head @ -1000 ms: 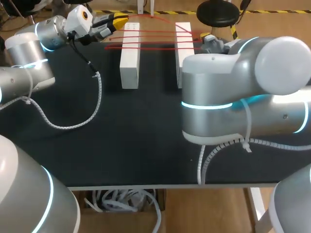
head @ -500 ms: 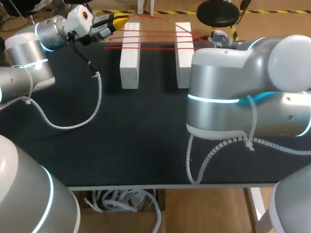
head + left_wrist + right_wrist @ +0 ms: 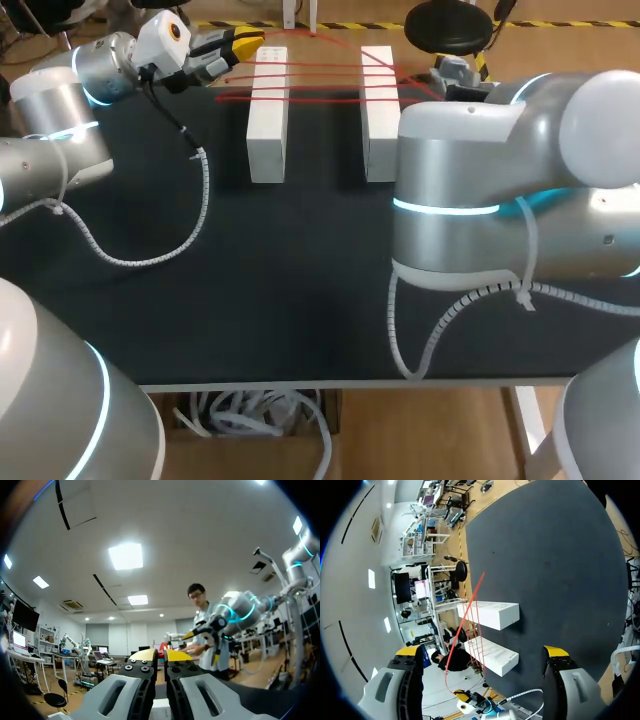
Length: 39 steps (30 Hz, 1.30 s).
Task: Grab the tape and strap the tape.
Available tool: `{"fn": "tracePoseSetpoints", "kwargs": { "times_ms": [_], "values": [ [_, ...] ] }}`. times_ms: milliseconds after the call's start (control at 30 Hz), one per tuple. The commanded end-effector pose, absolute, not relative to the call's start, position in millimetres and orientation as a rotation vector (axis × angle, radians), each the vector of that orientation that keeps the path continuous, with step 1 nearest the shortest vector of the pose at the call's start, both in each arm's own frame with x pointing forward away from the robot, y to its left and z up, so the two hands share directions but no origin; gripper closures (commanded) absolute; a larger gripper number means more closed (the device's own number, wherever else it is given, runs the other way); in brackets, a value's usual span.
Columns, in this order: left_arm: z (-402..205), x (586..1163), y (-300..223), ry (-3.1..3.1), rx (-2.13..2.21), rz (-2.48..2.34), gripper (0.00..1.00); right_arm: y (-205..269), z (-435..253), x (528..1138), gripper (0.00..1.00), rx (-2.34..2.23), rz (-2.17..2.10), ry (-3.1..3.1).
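Left end effector (image 3: 243,44) clamped on red tape (image 3: 320,97) strung across two white blocks (image 3: 267,110); right end effector (image 3: 482,651) wide open, empty.

Eyes on my left arm (image 3: 60,130): rounded silver-grey housings, glowing cyan rings at the joints, and a white spiral-wrapped cable (image 3: 205,190) trailing off it. There's a white wrist camera (image 3: 165,35) with an orange disc. My right arm (image 3: 500,190) has the same silver shell and cyan band, with its own coiled white cable (image 3: 392,318). Left pincer (image 3: 158,655): grey fingers, yellow tips, small black screws (image 3: 135,669). Right pincer (image 3: 482,651): grey fingers, yellow caps too.
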State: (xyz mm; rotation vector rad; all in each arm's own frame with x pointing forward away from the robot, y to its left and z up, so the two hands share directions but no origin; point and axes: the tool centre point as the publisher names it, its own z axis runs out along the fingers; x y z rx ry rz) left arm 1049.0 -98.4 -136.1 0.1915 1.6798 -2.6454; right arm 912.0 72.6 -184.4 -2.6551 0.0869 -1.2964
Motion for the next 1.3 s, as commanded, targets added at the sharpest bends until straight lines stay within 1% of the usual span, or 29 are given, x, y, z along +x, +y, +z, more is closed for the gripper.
{"fn": "tracePoseSetpoints", "kwargs": {
  "times_ms": [33,367,600,733,933,1300],
  "values": [
    [-136.3,1049.1,-98.7,1.679,0.191,-2.645,1.00,66.0,-180.7,913.1,0.00,-2.653,-1.277,0.072],
    [-136.3,1049.1,-98.7,1.679,0.191,-2.645,1.00,69.2,-183.2,915.5,0.00,-2.649,-1.289,0.106],
    [-136.3,1049.1,-98.7,1.679,0.191,-2.645,1.00,86.6,-185.2,927.2,0.00,-2.371,-1.471,0.276],
    [-136.3,1049.1,-98.7,1.679,0.191,-2.645,1.00,91.8,-183.8,933.7,0.00,-2.301,-1.568,0.323],
    [-136.3,1049.1,-98.7,1.679,0.191,-2.645,1.00,93.8,-178.3,945.1,0.00,-2.226,-1.716,0.432],
    [-136.3,1049.1,-98.7,1.679,0.191,-2.645,1.00,96.0,-166.3,965.3,0.00,-2.211,-1.752,0.550]
  ]
}}
